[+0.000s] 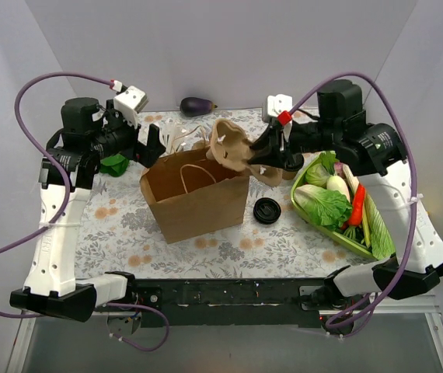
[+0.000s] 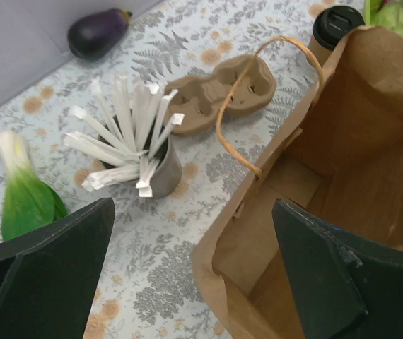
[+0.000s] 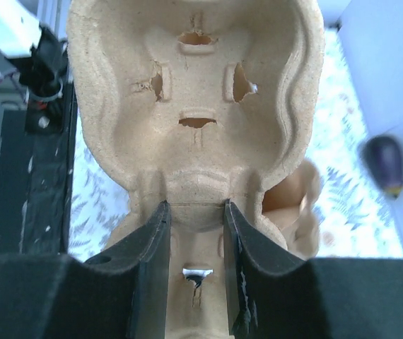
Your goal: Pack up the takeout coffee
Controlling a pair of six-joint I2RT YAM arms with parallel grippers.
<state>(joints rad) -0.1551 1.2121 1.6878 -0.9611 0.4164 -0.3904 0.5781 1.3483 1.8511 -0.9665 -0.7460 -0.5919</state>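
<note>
A small tan cup capped with a black lid (image 1: 266,210) stands on the table right of the open brown paper bag (image 1: 194,194). It also shows in the left wrist view (image 2: 332,28), behind the bag's rim. My right gripper (image 1: 266,149) is shut on the middle ridge of a brown two-well cardboard carrier (image 1: 233,148) and holds it tilted above the bag's far right corner. In the right wrist view the carrier (image 3: 194,85) fills the frame with the gripper (image 3: 196,212) pinching it. My left gripper (image 1: 150,149) is open and empty over the bag's left rim (image 2: 219,233).
A grey cup of white sticks (image 2: 141,152) stands behind the bag, with a two-well carrier (image 2: 219,92) lying beyond it. The held carrier's other well sits under the right gripper. There is an eggplant (image 1: 197,105) at the back, a green vegetable (image 1: 114,164) at the left and a green tray of vegetables (image 1: 303,210) at the right.
</note>
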